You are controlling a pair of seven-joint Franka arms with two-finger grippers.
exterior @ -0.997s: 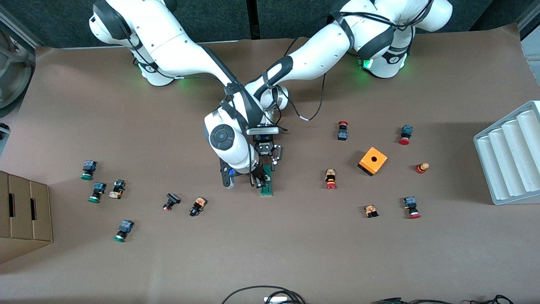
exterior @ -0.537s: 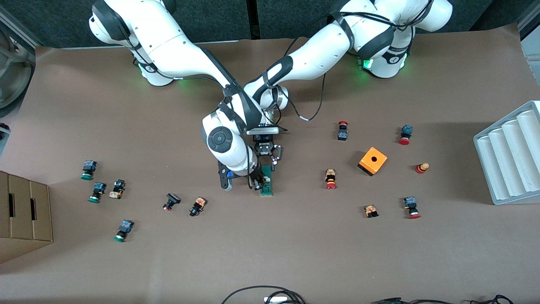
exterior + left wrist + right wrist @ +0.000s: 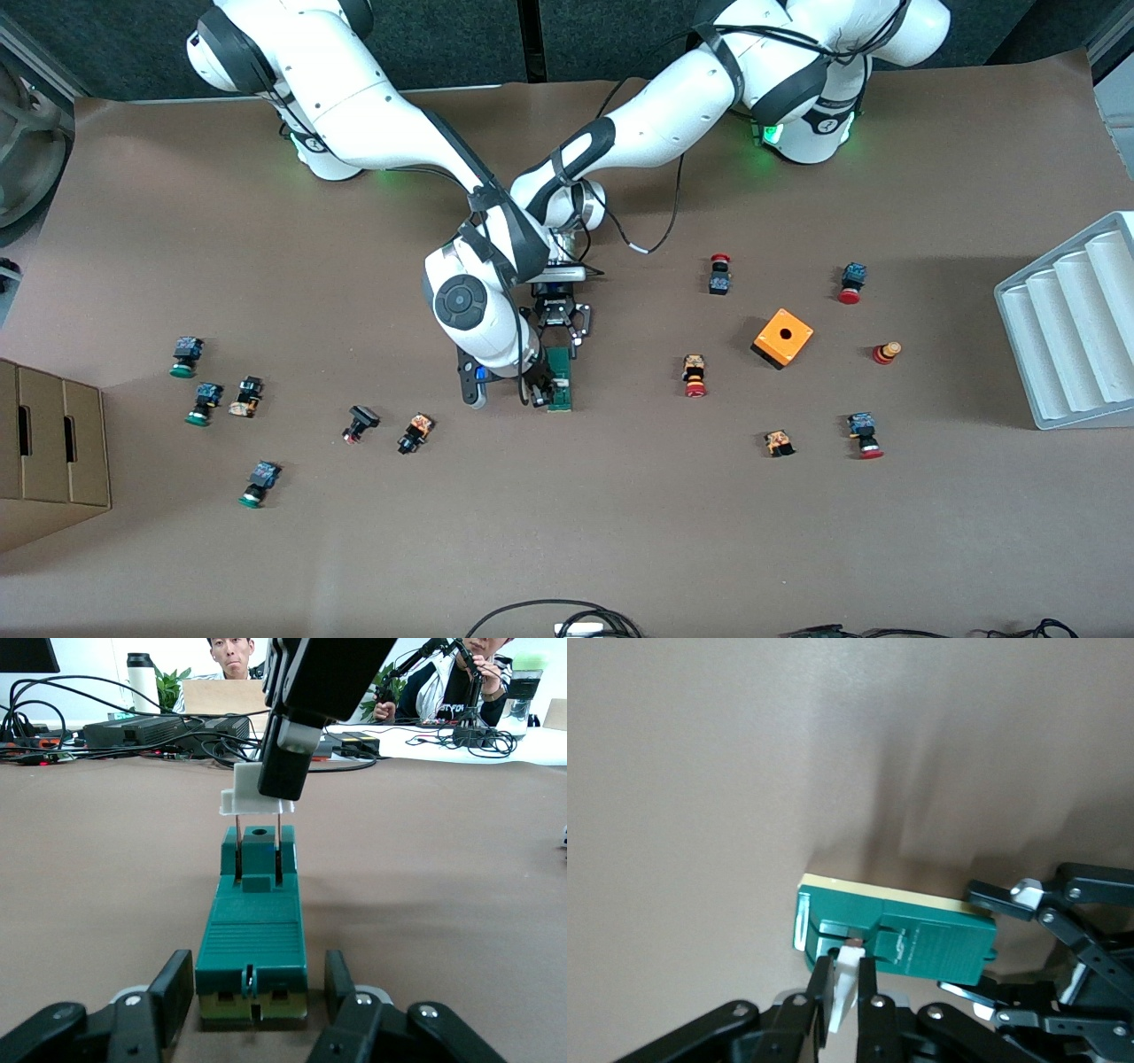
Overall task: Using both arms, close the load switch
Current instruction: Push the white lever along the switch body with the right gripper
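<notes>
Switch (image 3: 560, 379) lies between the wide left pincer (image 3: 251, 1001); right pincer (image 3: 842, 990) grips its white lever (image 3: 244, 802). A button (image 3: 414, 433) lies near, nothing blocking.

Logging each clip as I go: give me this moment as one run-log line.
load switch: flat on table | right gripper: shut on white piece | left gripper: open, fingers flank switch body | closing not finished

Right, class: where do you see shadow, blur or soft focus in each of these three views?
Front view: evenly lit, sharp; soft shadows beside the orange cube. Left wrist view: load switch crisp, background people softer. Right wrist view: smeared shadow streaks on the table above the switch; right gripper slightly soft.
</notes>
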